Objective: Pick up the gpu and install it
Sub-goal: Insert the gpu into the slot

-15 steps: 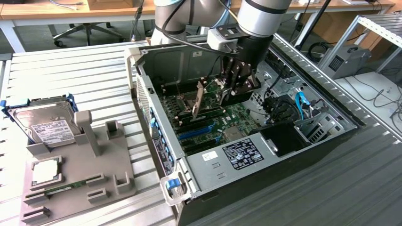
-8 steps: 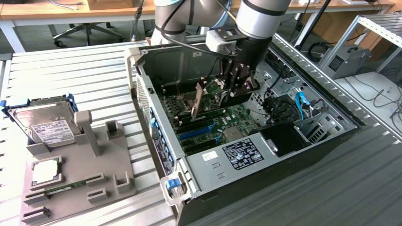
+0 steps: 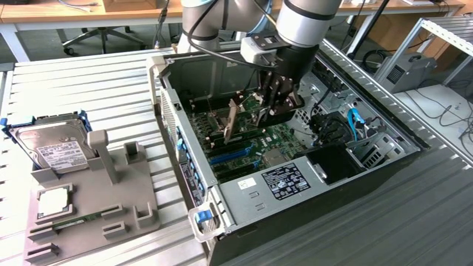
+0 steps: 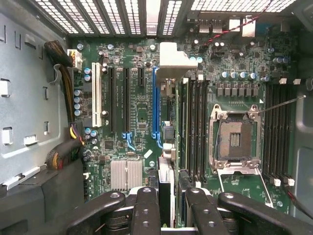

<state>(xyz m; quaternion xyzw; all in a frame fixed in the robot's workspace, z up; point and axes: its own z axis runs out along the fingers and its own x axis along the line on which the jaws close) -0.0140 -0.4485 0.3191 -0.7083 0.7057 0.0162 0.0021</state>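
Grey fixture tray point(image 3: 111, 219) sits at the exterior view's left on the slatted table point(image 3: 88, 88). A silver hard drive point(image 3: 55, 145) with a white label stands tilted at the tray's far corner. A processor chip point(image 3: 54, 202) lies in a square pocket near the tray's left edge, and a small green memory stick point(image 3: 70, 223) lies flat in the tray's near part, just beside the chip pocket.

Open computer case point(image 3: 244, 199) occupies the middle of the table, lying on its side with the motherboard point(image 3: 244, 145) exposed. In the wrist view the motherboard point(image 4: 142, 122) shows a white slot, black slots, a blue slot point(image 4: 155, 100) and an empty processor socket point(image 4: 234, 139) toward the case's other side.

The gripper point(image 3: 279, 105) hangs inside the case above the board. Its fingers point(image 4: 145, 208) are partly closed, clamped on the upper edge of the gpu point(image 3: 230, 123), which they hold edge-on and upright. In the wrist view the gpu point(image 4: 166, 186) runs as a thin card between the fingers, its silver bracket end point(image 4: 177, 61) at the case's rear wall, the card standing just beside the blue slot. Whether it is seated cannot be told.

At the exterior view's right, a blue cable loops inside the case.
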